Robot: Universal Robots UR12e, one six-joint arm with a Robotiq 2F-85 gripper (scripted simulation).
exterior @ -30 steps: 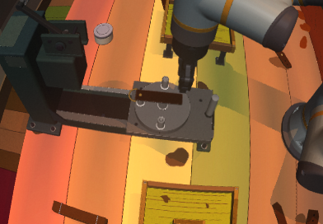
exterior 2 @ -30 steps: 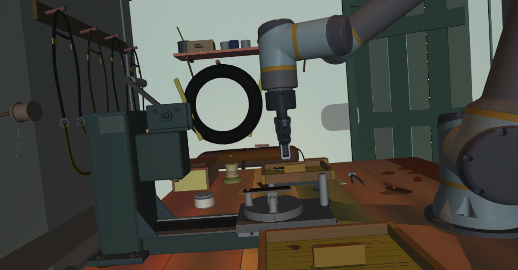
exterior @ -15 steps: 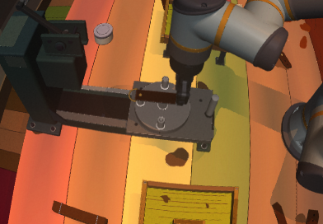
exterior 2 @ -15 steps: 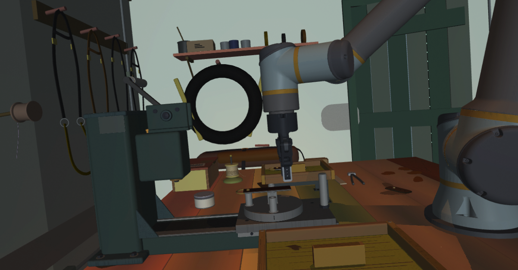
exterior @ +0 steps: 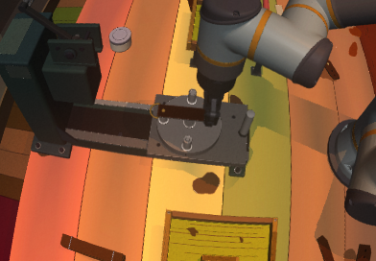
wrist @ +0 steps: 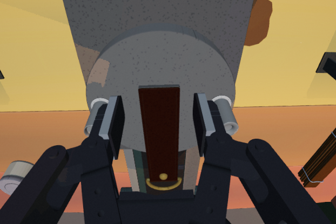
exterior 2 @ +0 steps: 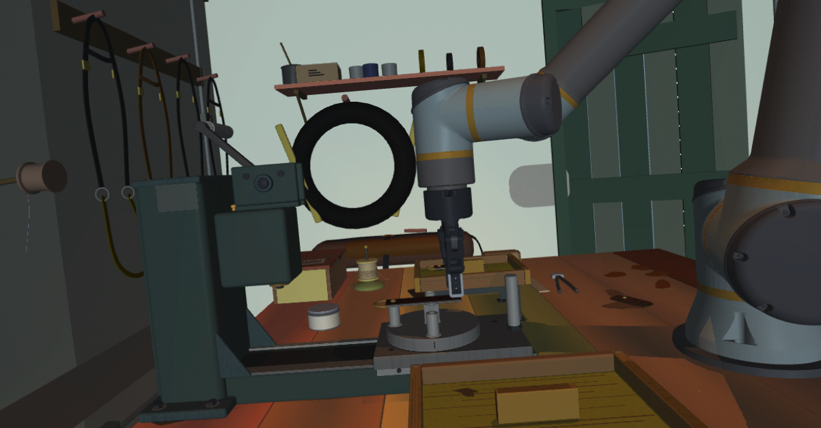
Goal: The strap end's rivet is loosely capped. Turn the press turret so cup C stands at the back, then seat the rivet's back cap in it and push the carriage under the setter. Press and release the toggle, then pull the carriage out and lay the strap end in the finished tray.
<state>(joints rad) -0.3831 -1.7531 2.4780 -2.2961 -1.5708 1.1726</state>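
The brown strap end lies across the round grey turret, resting on its cup posts. Its brass ring and rivet point toward the dark green press. The turret sits on the grey carriage, which stands out of the press on its rail. The toggle lever slants up from the press head. My gripper hangs over the strap's plain end, straddling it. It is open and holds nothing.
A yellow-floored wooden tray lies in front of the carriage; another tray sits behind it. A grey upright handle stands on the carriage's right corner. A small tin sits left of the turret.
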